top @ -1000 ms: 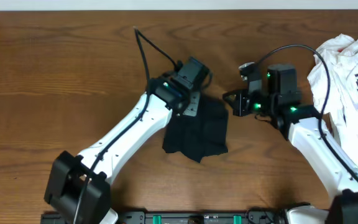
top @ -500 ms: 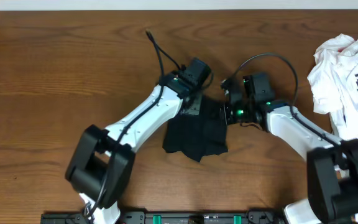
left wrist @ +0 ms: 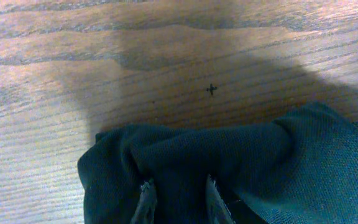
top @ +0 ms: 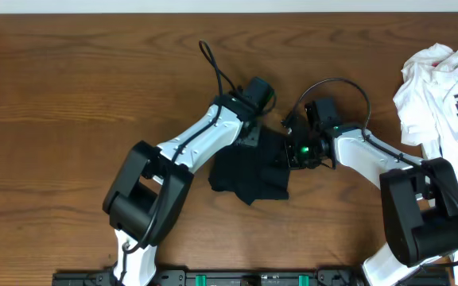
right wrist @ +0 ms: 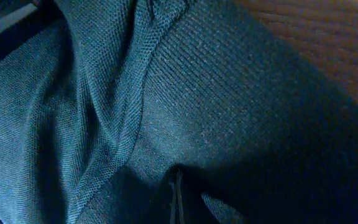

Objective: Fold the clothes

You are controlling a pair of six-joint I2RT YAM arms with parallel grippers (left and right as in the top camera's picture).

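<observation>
Black knit right under both wrist lenses: holding the left claw part open over a bunched fold of the shirt [left wrist: 241, 162], tips slightly apart with cloth between them. Pressing the right claw [right wrist: 176, 193], tips together, down into the same shirt, with no fold visibly caught in it. Having swung in over the last second from just beside the cloth, now crowding the shirt's right edge, close to the left claw. Lying meanwhile in a crumpled heap near the middle of the surface [top: 70, 95], hardly shifting. Judging from that: passing from reaching to handling, probably pinning one side before lifting the other, and still needing to spread it flat before any fold. Leaving the white garment [top: 440, 87] alone, well apart at the far right.
</observation>
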